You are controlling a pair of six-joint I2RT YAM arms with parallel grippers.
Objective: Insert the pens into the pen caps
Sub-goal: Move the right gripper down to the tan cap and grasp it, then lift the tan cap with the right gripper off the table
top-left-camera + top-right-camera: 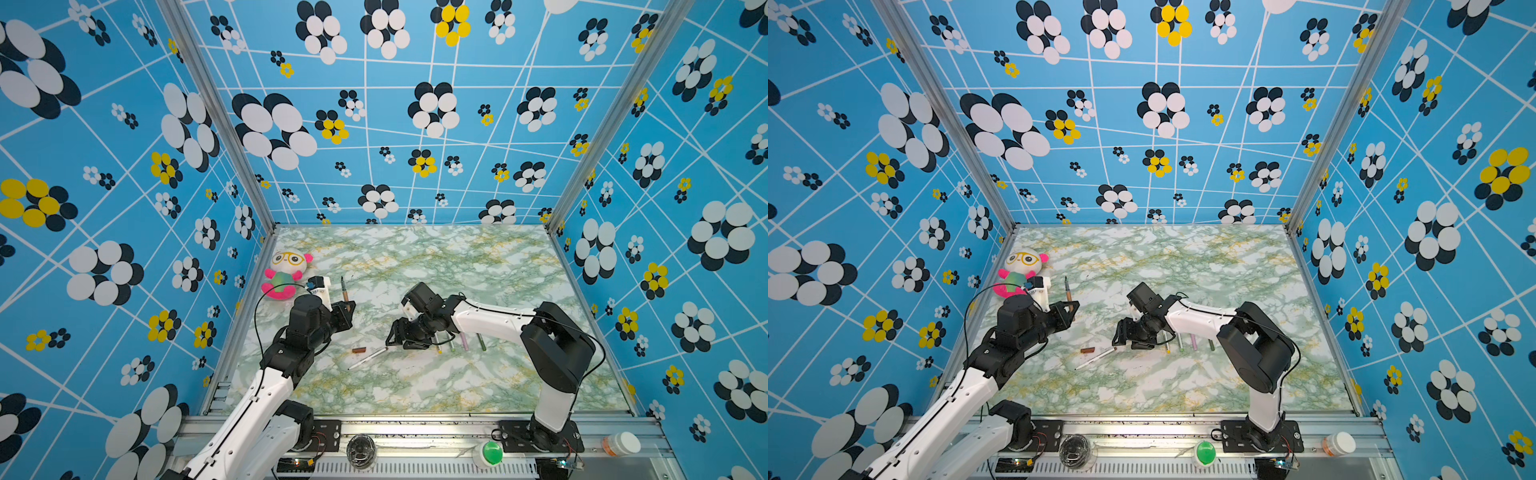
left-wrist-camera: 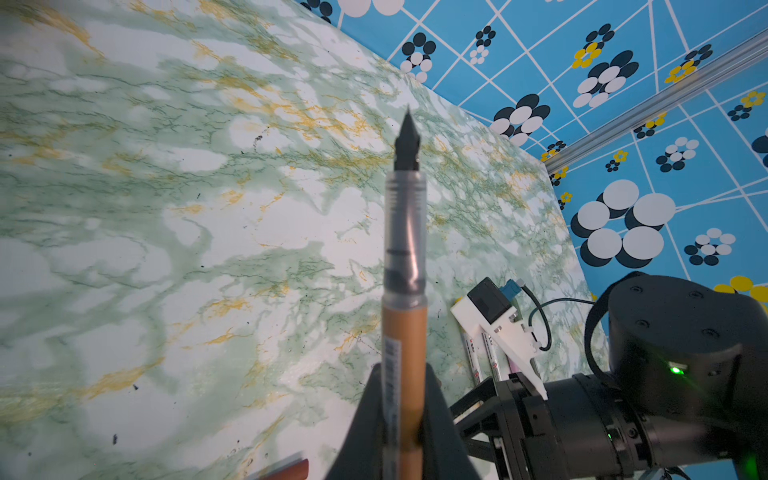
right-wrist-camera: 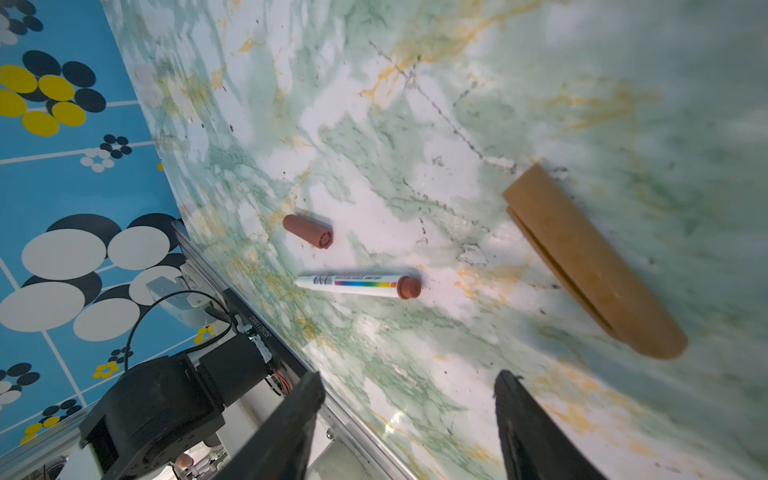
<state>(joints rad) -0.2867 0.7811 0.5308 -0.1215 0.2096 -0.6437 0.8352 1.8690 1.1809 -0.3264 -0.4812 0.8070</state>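
Marble tabletop (image 1: 457, 270): my left gripper (image 2: 405, 382) pinched the tan pen (image 2: 405, 332), nib up. My right gripper (image 3: 409, 386), jaws spread and empty, sat nearer the tan cap (image 3: 594, 262), which lay just off the brown tip of the white pen (image 3: 357, 286), long axis slanting across my jaw gap.

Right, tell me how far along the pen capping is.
Done, apparently: four pens rowed beside the right arm. In hand: the left tool grips the tan pen, uncapped; its tan cap lies by the open right tool. Left: brown cap and white pen.
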